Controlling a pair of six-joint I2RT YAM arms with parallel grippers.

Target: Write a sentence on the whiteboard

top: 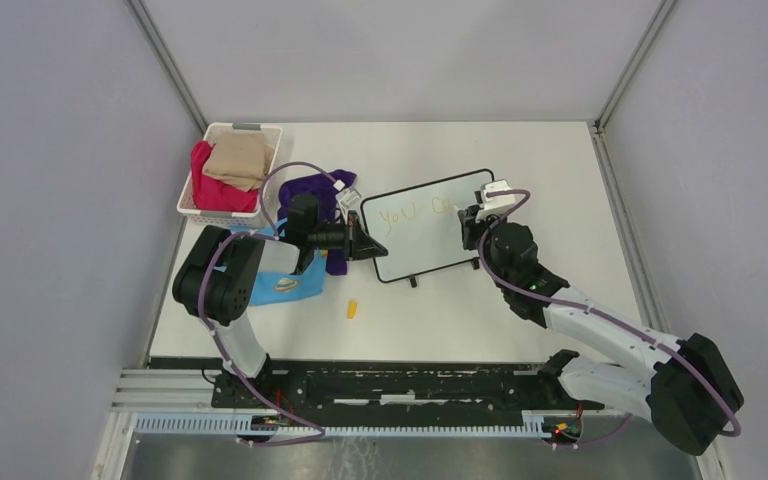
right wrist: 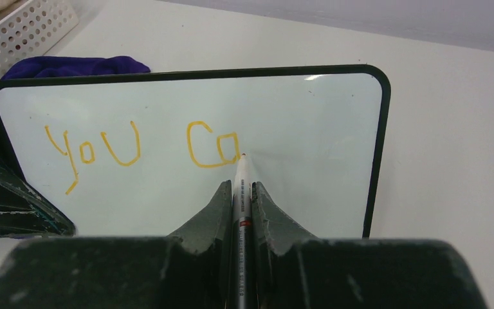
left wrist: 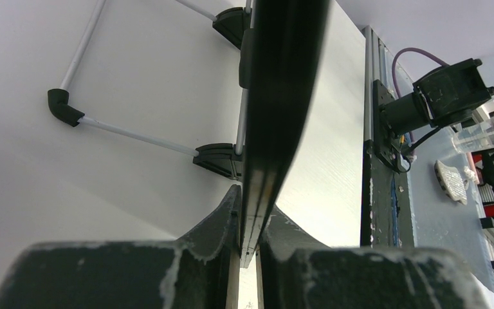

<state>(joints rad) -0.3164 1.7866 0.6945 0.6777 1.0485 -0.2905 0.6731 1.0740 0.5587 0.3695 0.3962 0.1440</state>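
Note:
The whiteboard (top: 430, 245) stands tilted on its feet at mid-table, black-framed. My left gripper (top: 368, 243) is shut on its left edge; in the left wrist view the board's dark edge (left wrist: 283, 96) runs up from between the jaws (left wrist: 252, 215). My right gripper (top: 470, 222) is shut on a white marker (right wrist: 242, 170) whose tip touches the board face (right wrist: 309, 129). The sentence (right wrist: 135, 147) reads "YoU Ca" in yellow-orange; the tip rests at the right side of the last letter. The left gripper's fingers (right wrist: 6, 193) show at the board's left edge.
A yellow marker cap (top: 352, 308) lies on the table in front of the board. A white basket (top: 192, 205) of clothes stands at the back left. A purple cloth (top: 312, 188) and a blue item (top: 285, 282) lie beside the left arm.

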